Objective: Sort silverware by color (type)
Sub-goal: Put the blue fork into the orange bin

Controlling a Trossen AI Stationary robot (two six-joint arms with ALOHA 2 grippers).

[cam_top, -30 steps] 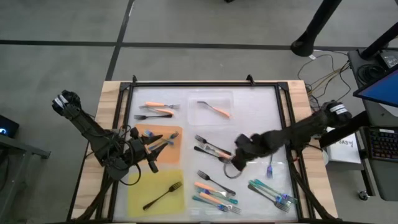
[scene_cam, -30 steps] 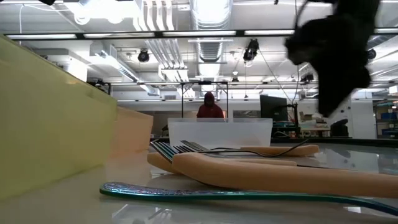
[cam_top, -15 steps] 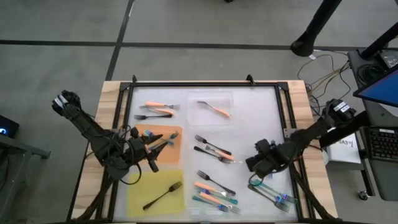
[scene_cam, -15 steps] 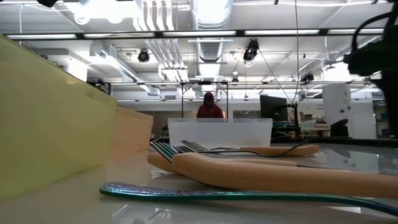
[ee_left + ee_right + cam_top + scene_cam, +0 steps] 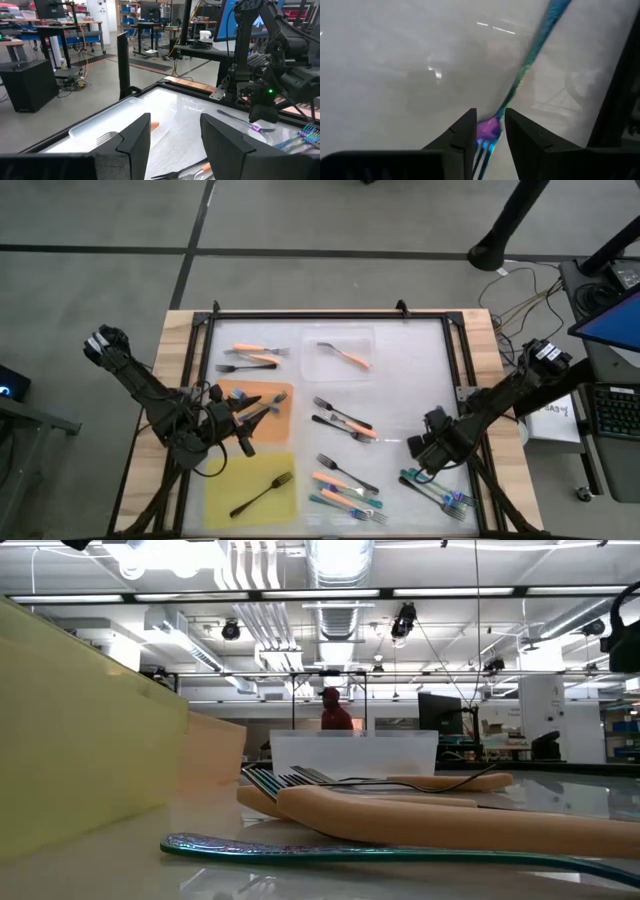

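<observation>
Teal fork (image 5: 520,85) lying under right claw (image 5: 489,131), not yet gripped, near the teal pile (image 5: 440,490) at the counter (image 5: 400,360) near-right corner. Lower close before gripping. Left claw (image 5: 172,145) part open, idle over orange mat (image 5: 250,395)

Teal-and-purple fork (image 5: 520,87), orange mat (image 5: 255,402), yellow mat (image 5: 240,480)

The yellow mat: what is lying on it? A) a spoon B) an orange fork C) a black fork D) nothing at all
C: in the high view one black fork lies slanted across the yellow mat, all dark from handle to tines, and nothing else rests on that mat.
</observation>
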